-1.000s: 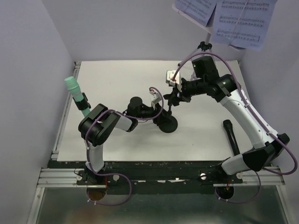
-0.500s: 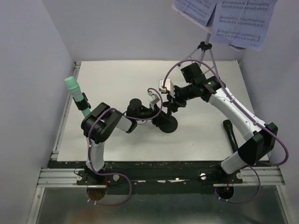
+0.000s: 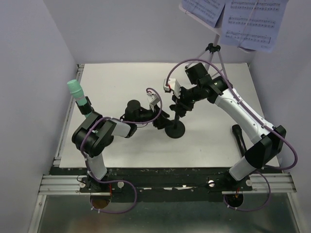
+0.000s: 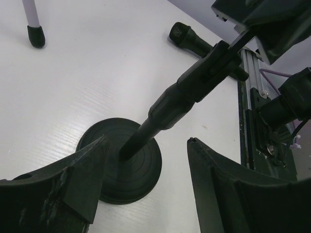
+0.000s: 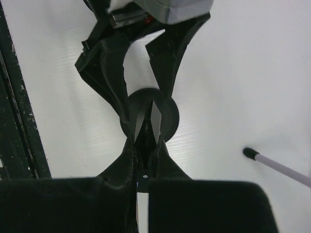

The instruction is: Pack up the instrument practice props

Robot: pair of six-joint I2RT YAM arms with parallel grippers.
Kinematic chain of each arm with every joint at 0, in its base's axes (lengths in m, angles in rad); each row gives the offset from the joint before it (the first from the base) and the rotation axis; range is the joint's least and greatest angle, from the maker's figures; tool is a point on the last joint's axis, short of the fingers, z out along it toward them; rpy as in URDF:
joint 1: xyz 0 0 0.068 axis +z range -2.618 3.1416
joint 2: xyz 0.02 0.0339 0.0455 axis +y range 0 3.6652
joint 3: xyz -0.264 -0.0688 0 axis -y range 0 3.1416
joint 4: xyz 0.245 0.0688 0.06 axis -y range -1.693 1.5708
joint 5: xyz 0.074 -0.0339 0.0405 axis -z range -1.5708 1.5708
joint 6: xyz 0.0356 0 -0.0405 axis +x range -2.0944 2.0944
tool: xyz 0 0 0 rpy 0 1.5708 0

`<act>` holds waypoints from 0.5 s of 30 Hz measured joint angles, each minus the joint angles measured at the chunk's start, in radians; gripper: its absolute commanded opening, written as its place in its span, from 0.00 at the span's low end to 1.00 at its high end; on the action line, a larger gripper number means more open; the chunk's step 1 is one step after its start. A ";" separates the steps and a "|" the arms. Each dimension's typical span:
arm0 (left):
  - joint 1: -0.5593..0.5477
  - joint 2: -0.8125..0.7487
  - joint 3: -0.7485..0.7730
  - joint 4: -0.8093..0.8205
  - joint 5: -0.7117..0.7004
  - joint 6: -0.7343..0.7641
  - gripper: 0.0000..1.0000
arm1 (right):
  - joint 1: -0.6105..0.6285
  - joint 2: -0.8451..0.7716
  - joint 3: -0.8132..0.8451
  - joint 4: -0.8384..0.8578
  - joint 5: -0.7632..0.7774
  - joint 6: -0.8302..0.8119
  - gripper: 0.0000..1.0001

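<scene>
Where both arms meet near the counter's [image 3: 121, 82] middle, a short black pole [image 3: 176, 118] stands on its round base [image 3: 175, 131]. Its upper end is clenched between the right fingers [image 5: 127, 160], apparently to steady it for lifting. The left fingers [image 4: 80, 170] are spread wide either side of the lower shaft and grasp nothing, so the hold is judged left to the right arm.

overhead camera looks down; both wrist cameras, close in, share the round-based pole [image 4: 146, 136] [image 5: 169, 115].
</scene>
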 measured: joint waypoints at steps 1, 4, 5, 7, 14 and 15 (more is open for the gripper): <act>0.002 -0.013 -0.002 -0.008 0.002 0.001 0.76 | 0.000 0.001 0.006 -0.005 0.018 0.025 0.00; 0.007 -0.069 -0.011 -0.060 0.002 0.015 0.76 | -0.011 -0.005 0.016 -0.035 0.064 0.094 0.00; 0.008 -0.089 -0.015 -0.080 0.002 0.021 0.76 | -0.022 -0.010 0.017 -0.046 0.076 0.112 0.00; 0.010 -0.114 -0.022 -0.109 0.002 0.035 0.75 | -0.056 -0.021 0.017 -0.074 0.103 0.137 0.00; 0.018 -0.156 0.023 -0.282 -0.001 0.120 0.75 | -0.282 -0.078 -0.011 -0.144 0.206 0.187 0.00; 0.018 -0.157 0.034 -0.302 -0.001 0.130 0.75 | -0.322 -0.084 -0.013 -0.154 0.217 0.192 0.00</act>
